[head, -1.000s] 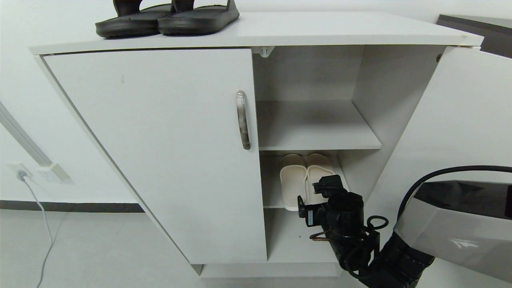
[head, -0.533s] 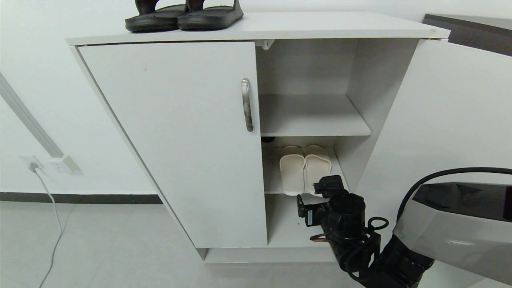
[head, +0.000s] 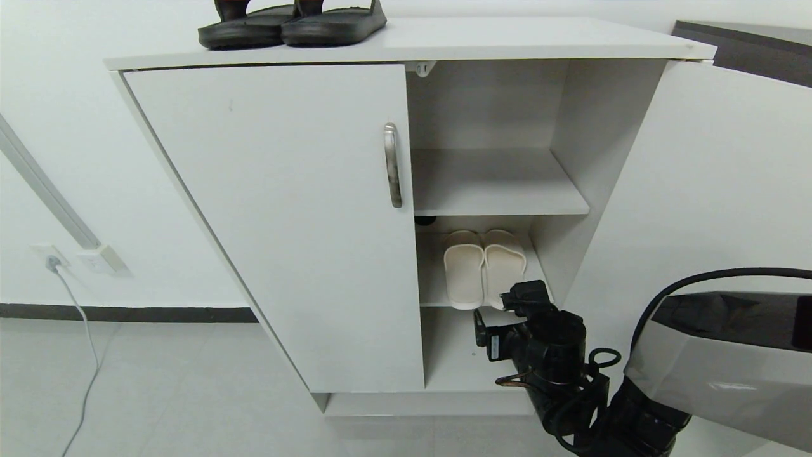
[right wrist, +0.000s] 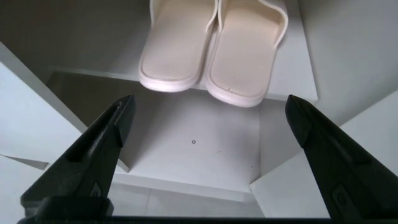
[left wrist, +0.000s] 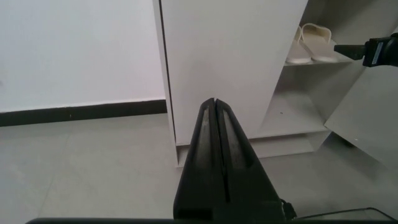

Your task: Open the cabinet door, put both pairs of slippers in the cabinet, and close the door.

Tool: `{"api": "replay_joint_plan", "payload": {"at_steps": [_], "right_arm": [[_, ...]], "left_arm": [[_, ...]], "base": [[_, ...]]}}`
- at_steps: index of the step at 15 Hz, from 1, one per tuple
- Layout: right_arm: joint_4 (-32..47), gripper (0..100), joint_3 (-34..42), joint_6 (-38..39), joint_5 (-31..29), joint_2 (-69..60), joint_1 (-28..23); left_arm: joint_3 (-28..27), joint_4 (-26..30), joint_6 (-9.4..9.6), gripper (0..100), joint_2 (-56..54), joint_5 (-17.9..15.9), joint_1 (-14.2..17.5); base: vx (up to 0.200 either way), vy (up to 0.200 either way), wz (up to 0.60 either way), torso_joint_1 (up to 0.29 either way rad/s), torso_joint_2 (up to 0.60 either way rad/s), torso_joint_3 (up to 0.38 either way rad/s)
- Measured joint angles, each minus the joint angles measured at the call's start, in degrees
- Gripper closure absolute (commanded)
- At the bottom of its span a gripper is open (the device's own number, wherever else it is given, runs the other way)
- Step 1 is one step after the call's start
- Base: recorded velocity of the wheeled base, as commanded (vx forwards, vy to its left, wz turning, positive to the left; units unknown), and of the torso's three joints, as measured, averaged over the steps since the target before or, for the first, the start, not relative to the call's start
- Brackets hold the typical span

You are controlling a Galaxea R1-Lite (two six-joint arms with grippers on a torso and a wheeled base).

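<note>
A pair of black slippers (head: 292, 25) lies on top of the white cabinet (head: 507, 39), at its left end. The cabinet's right door (head: 717, 190) stands open and the left door (head: 273, 222) is closed. Side by side on the middle shelf lies a cream pair of slippers (head: 484, 266) (right wrist: 211, 50), heels at the shelf's front edge. My right gripper (head: 501, 311) (right wrist: 208, 118) hangs open just in front of and below them, touching nothing. My left gripper (left wrist: 214, 102) is shut and empty, low over the floor before the closed door.
The upper shelf (head: 495, 184) and the bottom compartment (head: 450, 355) hold nothing. A metal handle (head: 392, 165) sits on the closed door. A wall socket with a cable (head: 54, 263) is at the left. The grey floor (head: 158, 393) lies open in front.
The whole head picture has shifted, so the cabinet now looks a little farther off. The right gripper has drawn back slightly from the cream slippers.
</note>
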Motion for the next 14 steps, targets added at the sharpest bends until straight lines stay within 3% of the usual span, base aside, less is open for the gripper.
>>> {"api": "replay_joint_plan", "payload": {"at_steps": [6, 14], "right_arm": [[-0.3, 0, 0.1, -0.5, 0.0, 0.0, 0.2], [-0.6, 0, 0.2, -0.5, 0.0, 0.1, 0.2]], "left_arm": [[0.0, 0.0, 0.02, 100, 0.0, 0.0, 0.0], [0.0, 0.0, 0.11, 100, 0.0, 0.0, 0.0]], "base": [[0.0, 0.0, 0.0, 0.001, 0.0, 0.013], [0.0, 0.0, 0.0, 0.004, 0.0, 0.183]]}}
